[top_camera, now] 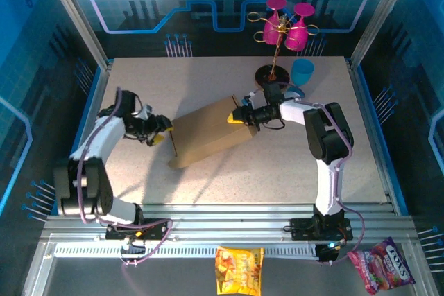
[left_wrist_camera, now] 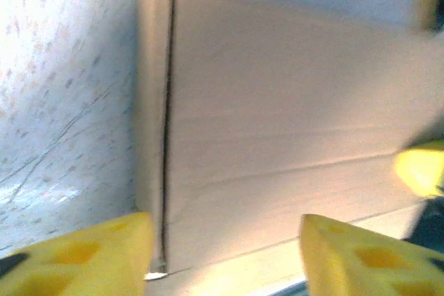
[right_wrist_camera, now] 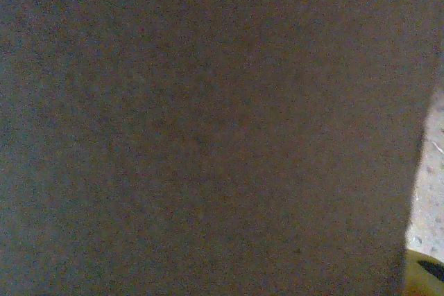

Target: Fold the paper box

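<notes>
So the paper box point(top_camera: 208, 133) lay slanted in the middle of the table point(top_camera: 291, 164). The left fingers point(left_wrist_camera: 90, 254) were spread wide at one end. The right fingers point(top_camera: 234, 117) sat at the other, and I couldn't tell their gap.

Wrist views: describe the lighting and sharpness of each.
Left wrist: motion-blurred, the table washed out by glare beside the paper box. Right wrist: dark and grainy, the box in shadow close to the lens, a bright table strip at the right edge.
</notes>
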Available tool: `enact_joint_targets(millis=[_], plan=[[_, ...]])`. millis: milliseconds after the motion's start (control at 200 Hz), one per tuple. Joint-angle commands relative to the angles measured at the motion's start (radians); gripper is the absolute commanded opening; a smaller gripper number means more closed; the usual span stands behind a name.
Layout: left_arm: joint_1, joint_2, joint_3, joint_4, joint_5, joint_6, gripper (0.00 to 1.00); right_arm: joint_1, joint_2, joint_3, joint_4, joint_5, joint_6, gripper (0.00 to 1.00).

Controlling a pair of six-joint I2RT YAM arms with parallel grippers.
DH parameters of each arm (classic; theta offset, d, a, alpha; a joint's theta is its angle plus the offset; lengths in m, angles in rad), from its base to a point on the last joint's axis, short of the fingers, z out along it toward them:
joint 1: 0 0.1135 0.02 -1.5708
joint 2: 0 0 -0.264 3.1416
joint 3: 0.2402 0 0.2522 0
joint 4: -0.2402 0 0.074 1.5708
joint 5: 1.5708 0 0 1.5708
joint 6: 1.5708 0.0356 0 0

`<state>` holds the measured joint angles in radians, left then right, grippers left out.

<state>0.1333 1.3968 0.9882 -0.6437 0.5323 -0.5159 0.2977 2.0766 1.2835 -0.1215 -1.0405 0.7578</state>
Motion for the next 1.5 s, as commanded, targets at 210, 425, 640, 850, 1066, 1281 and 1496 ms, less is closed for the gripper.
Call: enact_joint_targets(millis=[210, 425, 640, 850, 1066, 1281, 1496], plan=[[0.1, -0.025, -0.064, 0.181, 0.171, -0.333, 0.73, -0.045, -0.167, -0.171, 0.443, 0.015, 0.68, 0.45], [0.1, 0.045, -0.154, 0.439, 0.257, -0.536, 0.89, -0.041, -0.206, -0.168, 0.428, -0.027, 0.853, 0.44], [0.098, 0.121, -0.146, 0.534, 0.279, -0.601, 0.89, -0.042, -0.254, -0.115, 0.097, -0.036, 0.696, 0.43], [0.047, 0.178, -0.161, 0.617, 0.359, -0.639, 0.9, -0.037, -0.288, -0.133, 0.062, -0.038, 0.713, 0.42], [0.009, 0.219, -0.224, 0.676, 0.407, -0.706, 0.89, -0.038, -0.296, -0.166, 0.12, -0.042, 0.768, 0.41], [-0.028, 0.239, -0.284, 0.969, 0.416, -0.96, 0.88, -0.038, -0.293, -0.197, 0.143, -0.045, 0.781, 0.41], [-0.066, 0.251, -0.368, 1.207, 0.397, -1.15, 0.82, -0.041, -0.277, -0.235, 0.256, -0.041, 0.853, 0.4]])
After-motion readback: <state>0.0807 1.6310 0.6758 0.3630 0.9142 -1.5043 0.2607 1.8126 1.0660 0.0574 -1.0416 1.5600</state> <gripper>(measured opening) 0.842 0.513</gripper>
